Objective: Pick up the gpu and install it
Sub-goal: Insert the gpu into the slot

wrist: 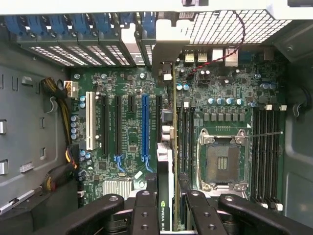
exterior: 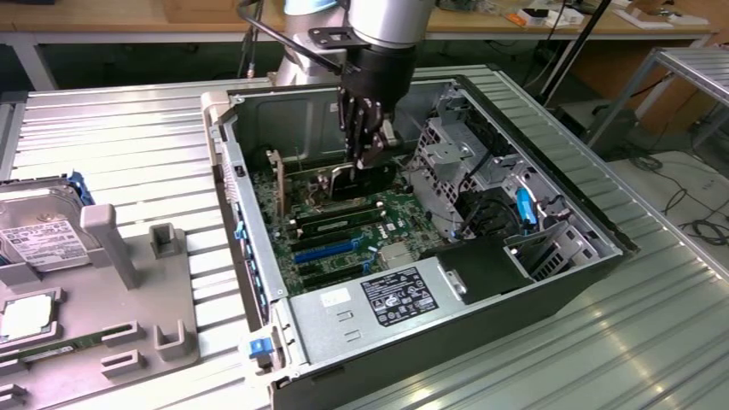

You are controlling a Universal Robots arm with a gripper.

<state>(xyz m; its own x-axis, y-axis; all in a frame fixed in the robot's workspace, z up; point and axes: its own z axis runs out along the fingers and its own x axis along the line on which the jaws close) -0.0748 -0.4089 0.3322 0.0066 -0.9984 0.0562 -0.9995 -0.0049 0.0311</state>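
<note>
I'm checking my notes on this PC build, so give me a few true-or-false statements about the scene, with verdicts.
1. The fingers hold the gpu inside the computer case. True.
2. A cooler covers the CPU socket. False: the socket is bare.
3. The hard drive lies in the grey fixture outside the case. True.
4. A side panel closes the case. False: it is open, with the motherboard in view.

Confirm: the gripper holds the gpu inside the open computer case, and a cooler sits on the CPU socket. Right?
Not quite. The gripper holds the gpu inside the open computer case, but the CPU socket is bare, with no cooler on it. The wrist view shows this.
</note>
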